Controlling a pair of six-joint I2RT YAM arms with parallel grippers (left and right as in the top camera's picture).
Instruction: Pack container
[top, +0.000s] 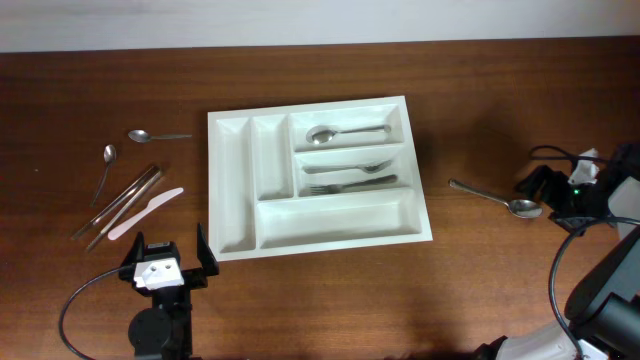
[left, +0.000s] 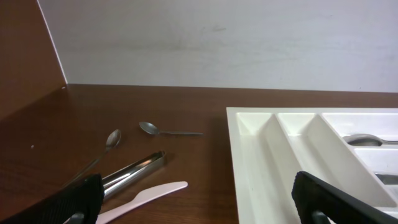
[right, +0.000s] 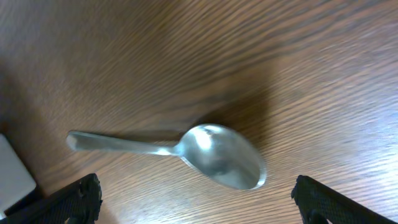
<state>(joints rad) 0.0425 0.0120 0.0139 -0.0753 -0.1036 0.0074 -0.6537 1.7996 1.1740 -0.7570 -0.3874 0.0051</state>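
The overhead view looks straight down from high above on the whole bench (top: 300, 310). The left wrist view sits low behind the left claw (top: 167, 256) and faces level ahead to the container (left: 249, 162), which the overhead view shares. The right wrist view looks down from close on a spoon (right: 211, 152) just ahead of the right claw (right: 196, 193), likewise shared with the overhead view.

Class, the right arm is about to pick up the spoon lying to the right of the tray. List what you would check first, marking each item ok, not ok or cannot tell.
1. Right gripper open: ok, fingers spread wide.
2. Loose spoon between its fingers: ok, bowl centred in the wrist view.
3. Spoon free of other items: ok, nothing touches it on the table.
4. Room in the container spoon slot: ok, only one stored spoon.
5. Left gripper out of the way: ok, open at the container's near-left corner.
6. Finger height above the table: cannot tell.
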